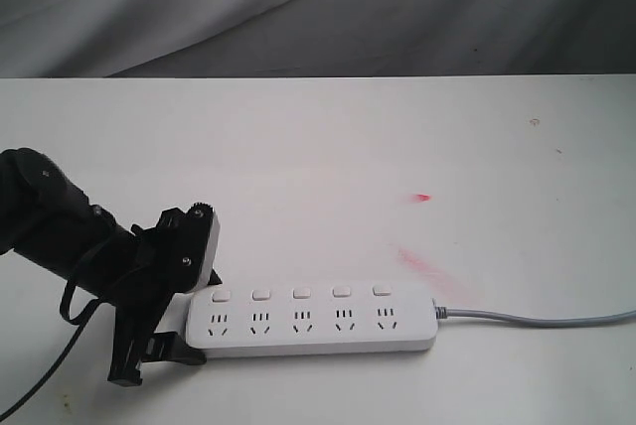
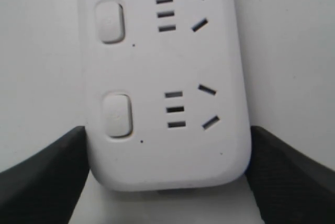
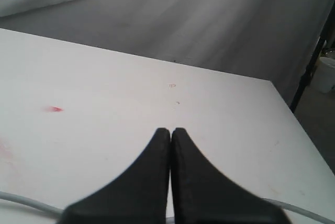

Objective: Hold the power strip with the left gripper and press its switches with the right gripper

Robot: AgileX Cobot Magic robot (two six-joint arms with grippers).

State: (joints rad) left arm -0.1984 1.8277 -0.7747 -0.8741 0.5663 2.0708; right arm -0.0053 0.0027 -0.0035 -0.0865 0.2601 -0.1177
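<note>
The white power strip (image 1: 318,321) lies flat near the table's front edge, its row of switches (image 1: 301,293) on the far side of the sockets. My left gripper (image 1: 202,318) straddles the strip's left end. In the left wrist view its black fingers (image 2: 57,171) press both long sides of the power strip (image 2: 167,67), shut on it, and two switches (image 2: 117,115) show. My right gripper (image 3: 171,131) is shut with nothing in it, above bare table. It is out of the exterior view.
The strip's grey cord (image 1: 537,319) runs off to the right along the table and passes under the right gripper as the cord (image 3: 21,200). Red smudges (image 1: 422,197) mark the white table (image 1: 318,147). A grey cloth backdrop (image 1: 318,8) hangs behind.
</note>
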